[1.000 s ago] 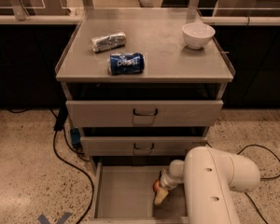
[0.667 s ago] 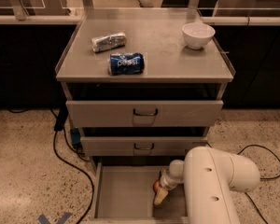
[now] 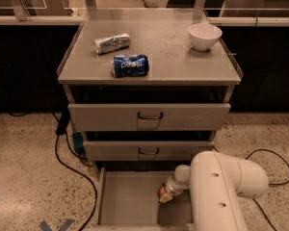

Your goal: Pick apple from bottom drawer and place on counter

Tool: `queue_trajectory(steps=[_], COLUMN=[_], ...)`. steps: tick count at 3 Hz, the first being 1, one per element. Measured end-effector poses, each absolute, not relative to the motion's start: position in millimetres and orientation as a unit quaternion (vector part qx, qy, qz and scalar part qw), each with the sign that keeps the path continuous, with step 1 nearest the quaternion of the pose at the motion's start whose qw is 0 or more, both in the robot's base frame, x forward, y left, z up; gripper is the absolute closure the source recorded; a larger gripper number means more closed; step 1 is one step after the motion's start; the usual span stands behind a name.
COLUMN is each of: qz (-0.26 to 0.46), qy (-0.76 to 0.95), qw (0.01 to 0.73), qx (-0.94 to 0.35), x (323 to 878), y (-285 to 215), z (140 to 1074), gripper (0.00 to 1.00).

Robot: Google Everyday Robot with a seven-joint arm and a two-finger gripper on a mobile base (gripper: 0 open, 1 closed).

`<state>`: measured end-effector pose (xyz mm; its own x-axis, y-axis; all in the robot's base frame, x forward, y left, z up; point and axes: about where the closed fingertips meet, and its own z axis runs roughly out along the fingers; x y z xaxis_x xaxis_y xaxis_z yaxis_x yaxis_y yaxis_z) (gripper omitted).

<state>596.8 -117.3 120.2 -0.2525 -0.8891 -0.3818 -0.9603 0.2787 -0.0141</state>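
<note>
Filling the upper middle of the frame, the counter [image 3: 173, 57] carries a white bowl [image 3: 204, 35], a blue Pepsi can [image 3: 130, 65] and a silver packet [image 3: 112, 43]. At bottom centre the bottom drawer [image 3: 127, 198] stands open, the white arm [image 3: 221, 191] reaching in from the lower right. Its gripper [image 3: 166, 198] sits at the apple [image 3: 161, 192] on the drawer floor; whether it grips the fruit cannot be told.

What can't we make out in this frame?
Camera view:
- Tool, down in the bottom drawer at the apple: contact unclear, its own wrist covers it.
- Apple: mostly hidden behind the tool.
- Bottom drawer's right side: blocked by the arm; front cut off by the frame's bottom edge.
</note>
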Motion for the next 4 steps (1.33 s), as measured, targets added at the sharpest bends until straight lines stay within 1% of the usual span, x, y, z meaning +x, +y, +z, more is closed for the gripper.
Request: queue_trajectory(steps=[1,2,3,4], qz=[0.111,0.111,0.111,0.111], qy=[0.783,0.783,0.783,0.783], qw=[0.16,0.16,0.16,0.16], qx=[-0.59,-0.59,-0.59,-0.59], x=[596.8,596.7,596.7,596.7], y=[-117.3,-117.3,-117.3,-117.3], z=[120.2,120.1,120.1,120.1], gripper=[0.62,0.93,1.0,1.0])
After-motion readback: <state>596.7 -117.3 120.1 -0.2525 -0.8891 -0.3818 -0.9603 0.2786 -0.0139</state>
